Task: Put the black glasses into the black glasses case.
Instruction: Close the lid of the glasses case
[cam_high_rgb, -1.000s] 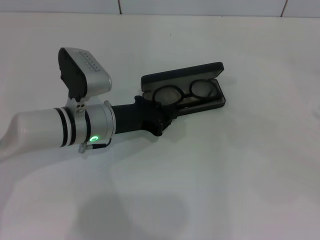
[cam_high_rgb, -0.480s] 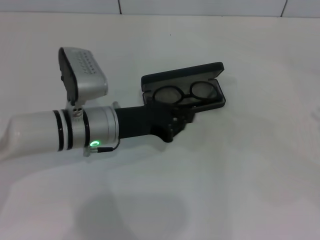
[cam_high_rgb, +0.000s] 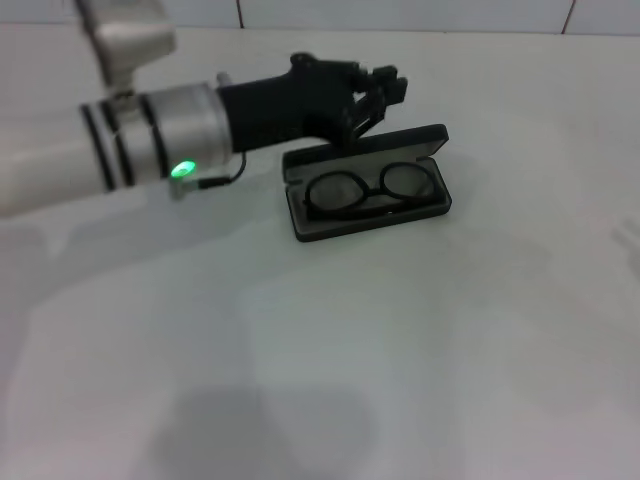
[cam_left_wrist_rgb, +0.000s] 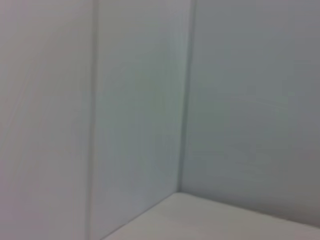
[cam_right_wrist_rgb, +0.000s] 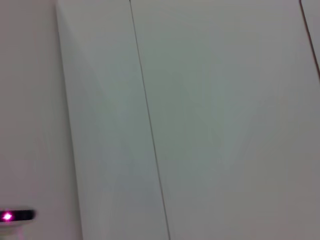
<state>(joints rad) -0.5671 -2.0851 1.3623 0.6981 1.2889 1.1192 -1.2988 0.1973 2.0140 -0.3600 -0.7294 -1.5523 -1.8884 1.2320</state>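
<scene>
The thin black wire-frame glasses are seen lying inside the open black clamshell case on the white table, long axis left-right, slightly slanted. The left tool hovers behind the lid, holding nothing; its spread cannot be told. Placement appears finished; closing the lid would likely be called for next.

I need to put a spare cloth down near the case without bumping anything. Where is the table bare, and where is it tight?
The table is bare in front of the black glasses case, which holds the black glasses, and to its right. It is tight behind the case's raised lid, where the left gripper hangs, its arm running off to the left.
</scene>
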